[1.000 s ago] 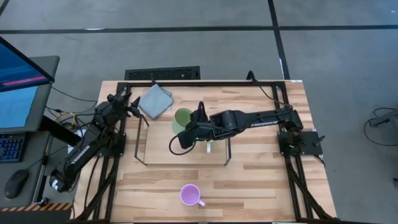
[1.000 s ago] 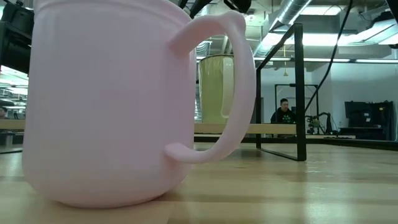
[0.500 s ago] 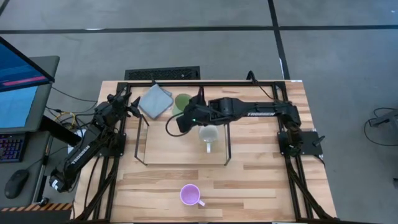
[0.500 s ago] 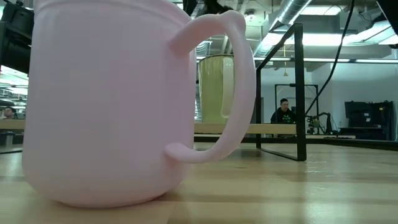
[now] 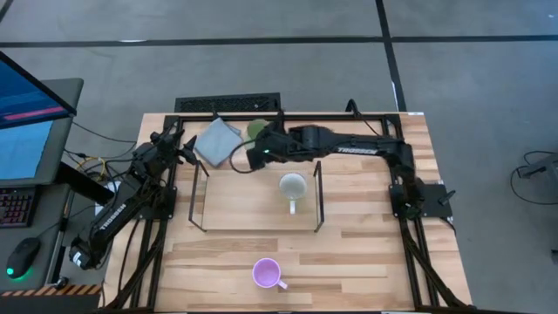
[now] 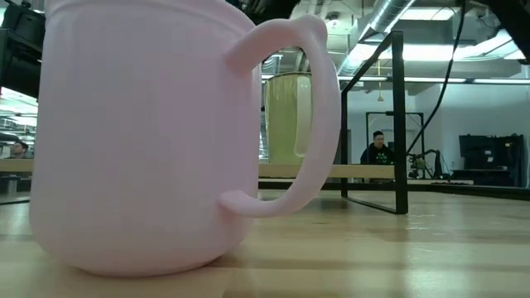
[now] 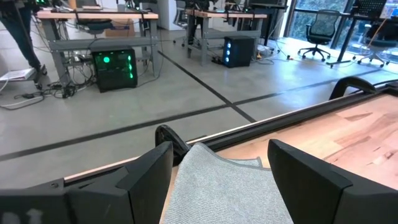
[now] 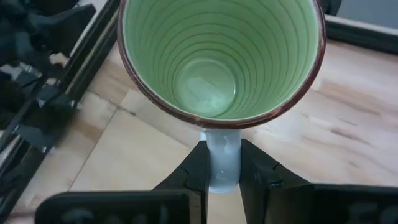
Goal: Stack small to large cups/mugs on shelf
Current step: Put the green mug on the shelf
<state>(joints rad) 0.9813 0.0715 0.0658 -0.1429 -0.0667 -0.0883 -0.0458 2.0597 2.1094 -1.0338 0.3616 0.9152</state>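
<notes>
The olive green mug (image 5: 255, 131) is held in the air, mouth up, near the table's far edge, beyond the wire shelf (image 5: 199, 196); my right gripper (image 5: 255, 148) is shut on its handle. The right wrist view looks down into the mug (image 8: 217, 56). The cream-white mug (image 5: 293, 187) sits on the shelf, handle toward the near edge. The light purple mug (image 5: 267, 273) rests on its base near the table's front edge and fills the low view (image 6: 141, 141). My left gripper (image 5: 187, 148) is open and waits to the left of the grey cloth (image 7: 224, 186). My right gripper pinches the green mug's pale handle (image 8: 222, 146) between its two fingers (image 8: 198, 165), on the mug's near side. The fingers come from above, pointing down. The mug stays upright, mouth up; its base is off the table.
The grey folded cloth (image 5: 218, 139) lies at the far left, beside the green mug. The black table frame (image 5: 288, 115) runs along the far edge just behind the mug. Bare wood lies between the shelf and the purple mug.
My right gripper has gone toward the table's far edge with the green mug, from over the shelf to beyond its far side. The mug has stayed upright. The cream-white mug, hidden under the arm before, now shows on the shelf.
</notes>
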